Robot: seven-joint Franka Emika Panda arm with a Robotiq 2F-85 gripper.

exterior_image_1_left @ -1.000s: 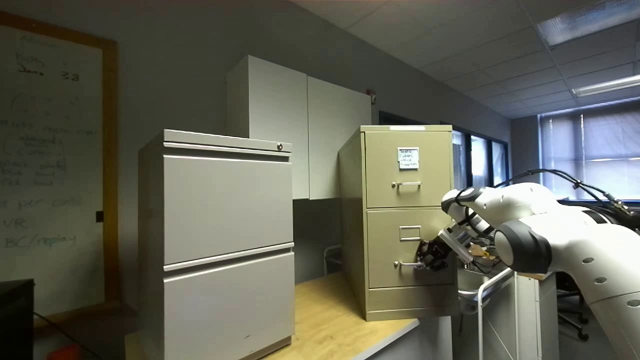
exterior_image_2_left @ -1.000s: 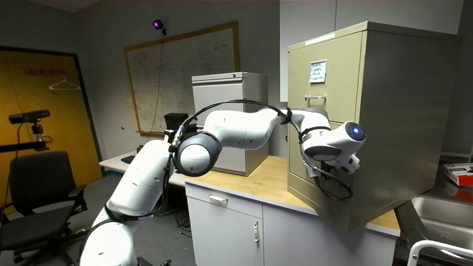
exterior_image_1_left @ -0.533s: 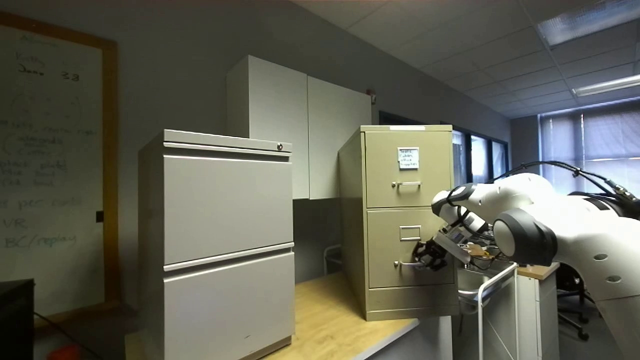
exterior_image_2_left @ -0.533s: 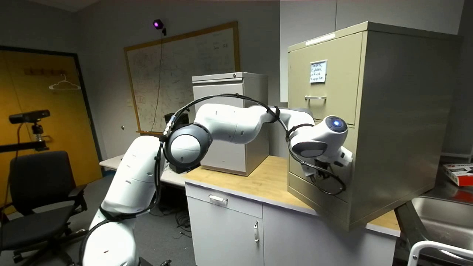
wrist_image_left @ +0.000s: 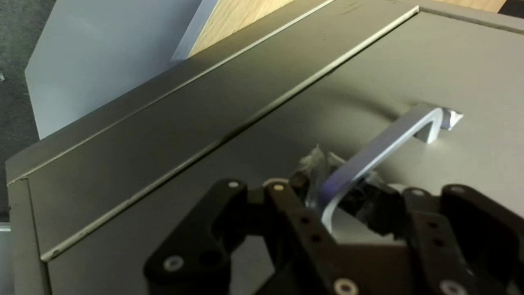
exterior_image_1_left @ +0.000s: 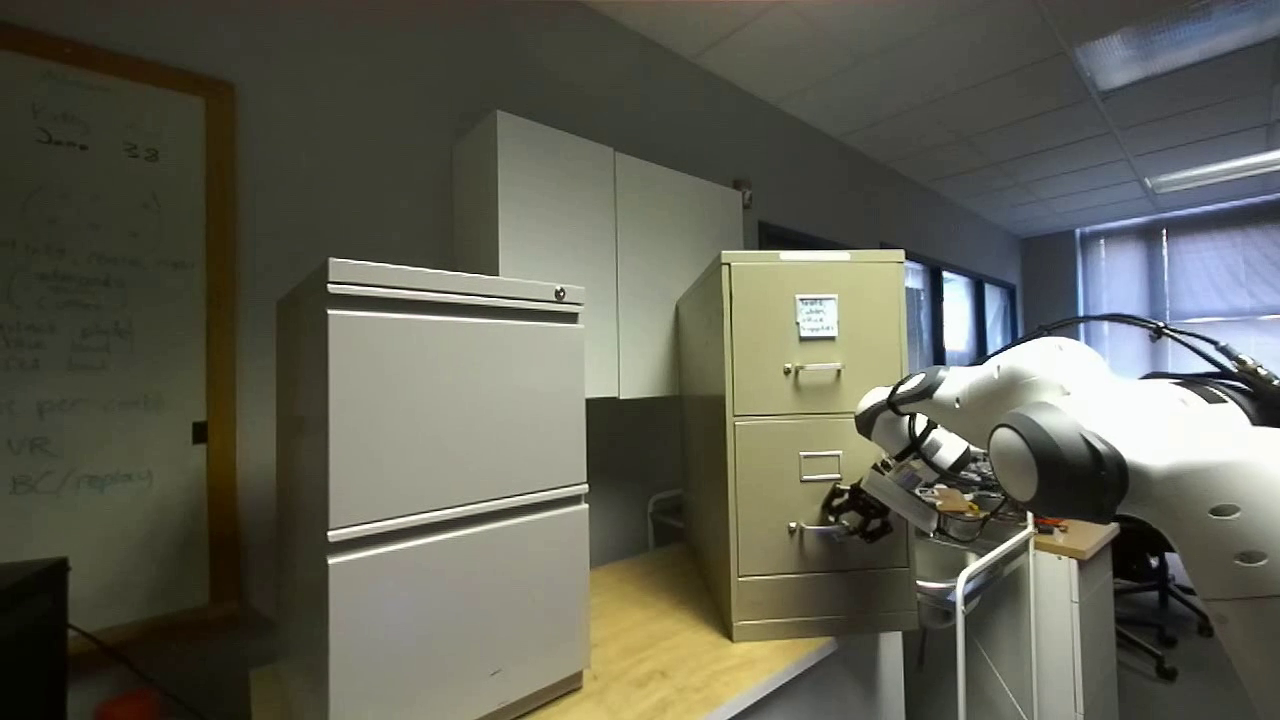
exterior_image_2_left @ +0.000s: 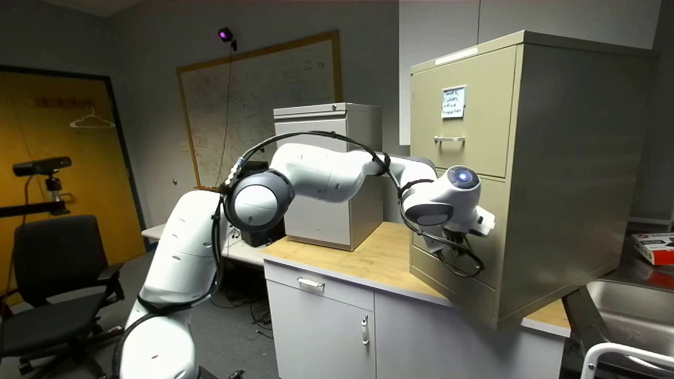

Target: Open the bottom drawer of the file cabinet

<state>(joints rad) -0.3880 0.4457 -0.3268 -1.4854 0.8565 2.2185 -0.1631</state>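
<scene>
The tan file cabinet [exterior_image_1_left: 700, 440] stands on a wooden counter and also shows in an exterior view [exterior_image_2_left: 574, 173]. Its bottom drawer [exterior_image_1_left: 765, 500] looks flush with the cabinet front; its surface fills much of the wrist view [wrist_image_left: 470, 73]. The drawer's silver handle [wrist_image_left: 385, 145] runs diagonally in the wrist view and shows in an exterior view [exterior_image_1_left: 812, 528]. My black gripper [wrist_image_left: 344, 176] has its fingers on both sides of one end of the handle, close against it, and looks shut on it. In an exterior view, the arm mostly hides the gripper [exterior_image_2_left: 455, 242].
A light-grey two-panel cabinet [exterior_image_1_left: 455, 420] stands beside the file cabinet on the wooden counter [exterior_image_1_left: 650, 610]. White wall cupboards [exterior_image_1_left: 555, 240] hang behind. A sink [exterior_image_2_left: 642, 310] and a white metal rail [exterior_image_1_left: 965, 600] are at the file cabinet's far side.
The arm and wrist have shifted left and the elbow has risen slightly. The gripper stays at the bottom handle. The drawer looks closed in all frames.
</scene>
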